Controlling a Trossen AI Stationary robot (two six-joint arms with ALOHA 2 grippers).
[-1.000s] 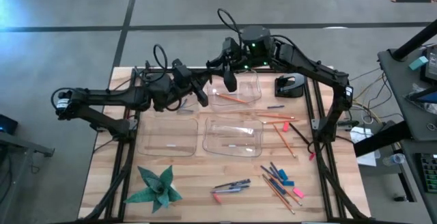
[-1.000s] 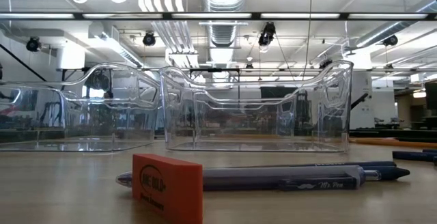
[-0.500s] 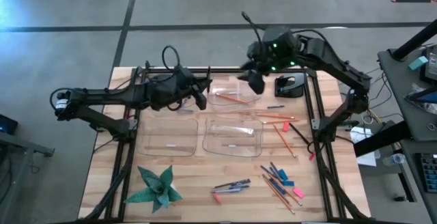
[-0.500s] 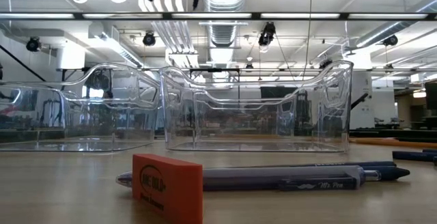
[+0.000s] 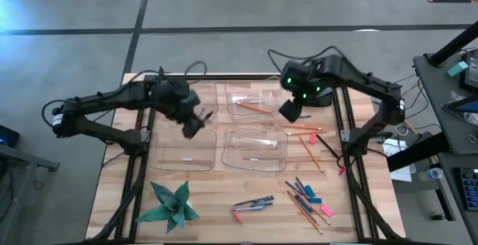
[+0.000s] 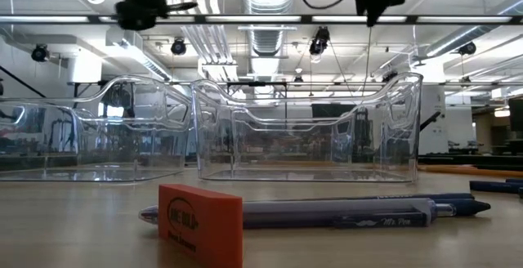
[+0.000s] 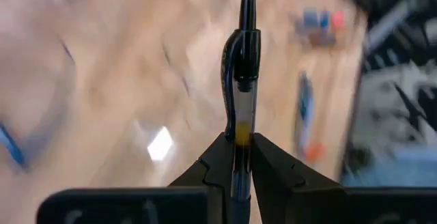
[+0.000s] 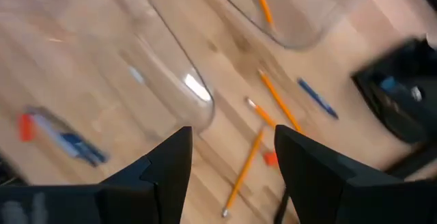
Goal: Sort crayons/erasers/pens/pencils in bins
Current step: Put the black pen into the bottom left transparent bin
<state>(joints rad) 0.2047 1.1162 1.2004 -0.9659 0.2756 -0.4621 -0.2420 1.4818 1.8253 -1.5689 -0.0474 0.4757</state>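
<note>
Moved since a second ago: both arms have swung away from the far bins; the left hand [image 5: 191, 122] has come nearer and out to the left, the right hand [image 5: 290, 111] has gone off to the right of the far right bin [image 5: 275, 90].
Pen in grip: a black pen [image 7: 240, 87] stands upright between the left hand's fingers [image 7: 273, 171], its clip end pointing away from the wrist.
Left hand: clamped narrow on that pen, above the gap between the two left bins.
Right hand: fingers [image 8: 315, 169] spread wide, holding nothing, over bare worktop [image 5: 202, 214] just beside the far right bin.
Bins: four clear trays in a two-by-two block mid-worktop; the far right one has an orange pencil [image 5: 250, 107] lying in it.
Loose pencils: several orange ones [image 5: 308, 149] on the worktop right of the bins, more at the near right.
Other pens: a small bunch [image 5: 252, 202] near the front edge, with a red eraser [image 6: 200, 223] just beside them.
Crayons and erasers: a blue and pink cluster [image 5: 308, 194] at the near right.
Paper star: green [image 5: 172, 204], near left corner.
</note>
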